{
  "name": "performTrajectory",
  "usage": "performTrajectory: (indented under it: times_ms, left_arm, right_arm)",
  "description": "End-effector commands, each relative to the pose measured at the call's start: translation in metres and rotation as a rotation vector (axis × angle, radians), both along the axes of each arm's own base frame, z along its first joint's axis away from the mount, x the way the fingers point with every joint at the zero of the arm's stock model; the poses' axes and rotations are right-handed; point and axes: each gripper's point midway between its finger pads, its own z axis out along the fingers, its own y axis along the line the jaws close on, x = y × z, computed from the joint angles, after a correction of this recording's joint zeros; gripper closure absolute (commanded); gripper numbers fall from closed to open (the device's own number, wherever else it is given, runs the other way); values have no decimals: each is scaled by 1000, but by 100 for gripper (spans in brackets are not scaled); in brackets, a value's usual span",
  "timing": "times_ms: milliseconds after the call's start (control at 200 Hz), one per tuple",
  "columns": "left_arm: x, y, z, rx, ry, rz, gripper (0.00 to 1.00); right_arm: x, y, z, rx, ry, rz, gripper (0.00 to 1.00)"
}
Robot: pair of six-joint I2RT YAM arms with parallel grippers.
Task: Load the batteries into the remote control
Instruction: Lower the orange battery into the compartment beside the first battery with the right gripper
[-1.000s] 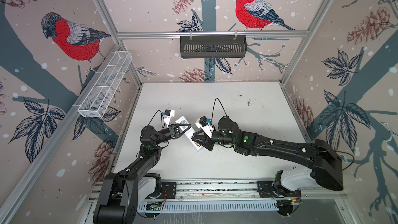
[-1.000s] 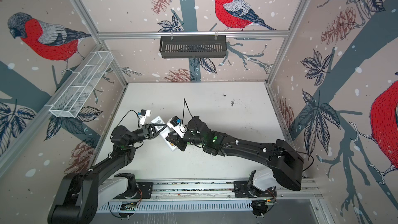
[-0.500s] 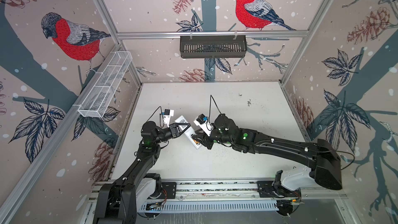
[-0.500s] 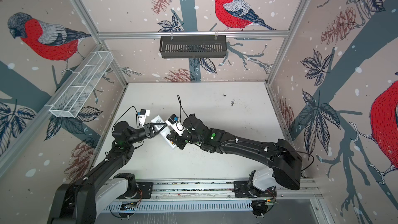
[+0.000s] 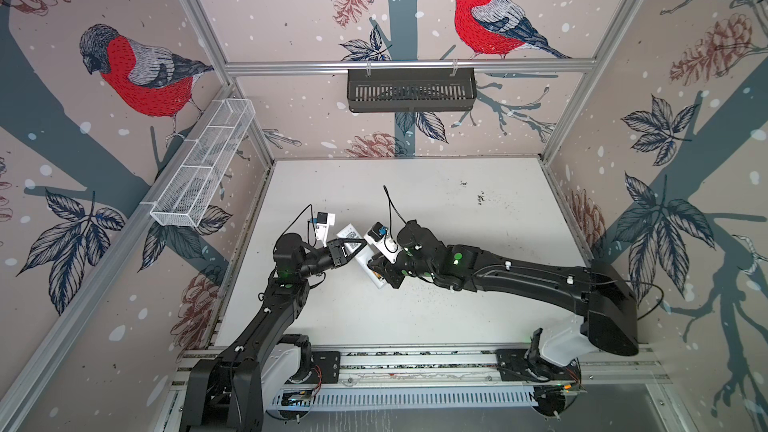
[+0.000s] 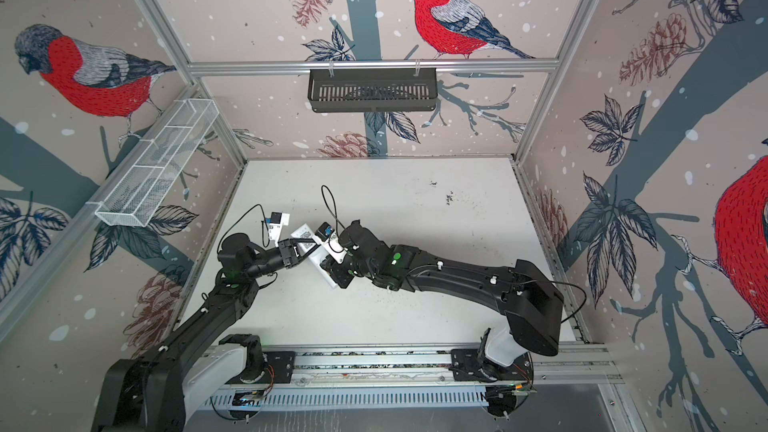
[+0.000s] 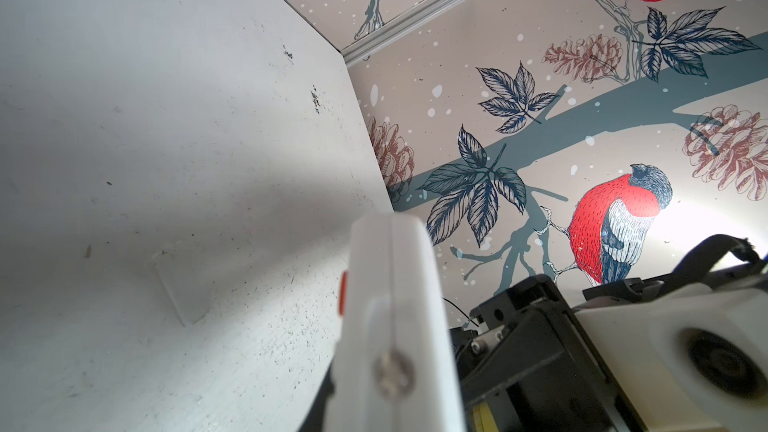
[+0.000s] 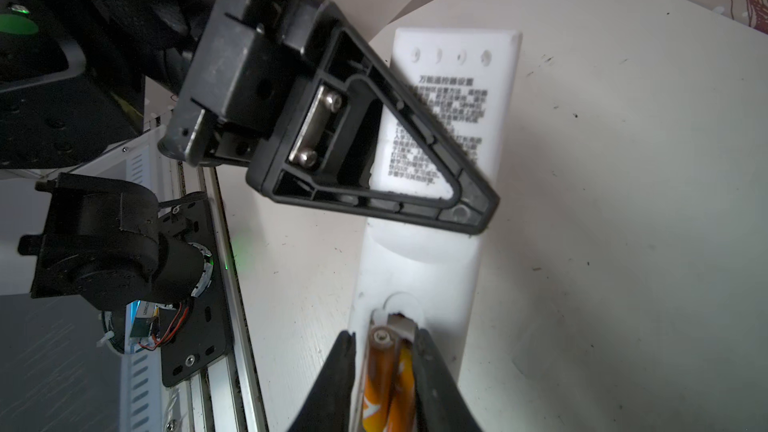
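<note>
The batteries (image 8: 388, 384) lie side by side in the remote control (image 5: 364, 260), left of centre in a top view. The right gripper (image 8: 383, 332) has narrowed around them, though I cannot tell whether it pinches. The left gripper (image 5: 353, 249) stays clamped on the remote control, and seating looks nearly done.

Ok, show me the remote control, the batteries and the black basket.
remote control (image 8: 428, 272): right wrist view, plain white back.
batteries (image 8: 384, 380): right wrist view, orange body.
black basket (image 5: 411, 91): a top view, slatted front wall.
</note>
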Motion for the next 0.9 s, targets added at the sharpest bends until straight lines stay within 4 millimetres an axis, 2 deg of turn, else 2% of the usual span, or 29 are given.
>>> performTrajectory:
  times_ms: [0, 180, 485, 896]
  left_arm:
    - [0, 0, 7, 3, -43, -5, 100]
    - [1, 2, 8, 1, -43, 2, 100]
    - [-2, 3, 16, -37, -60, -16, 100]
    - [-6, 7, 30, -85, -93, -29, 100]
  right_arm:
    - [3, 0, -2, -20, -11, -21, 77]
    - [4, 1, -5, -29, -19, -29, 82]
    - [6, 1, -16, -51, -17, -40, 86]
    - [7, -5, -48, -115, 11, -40, 91]
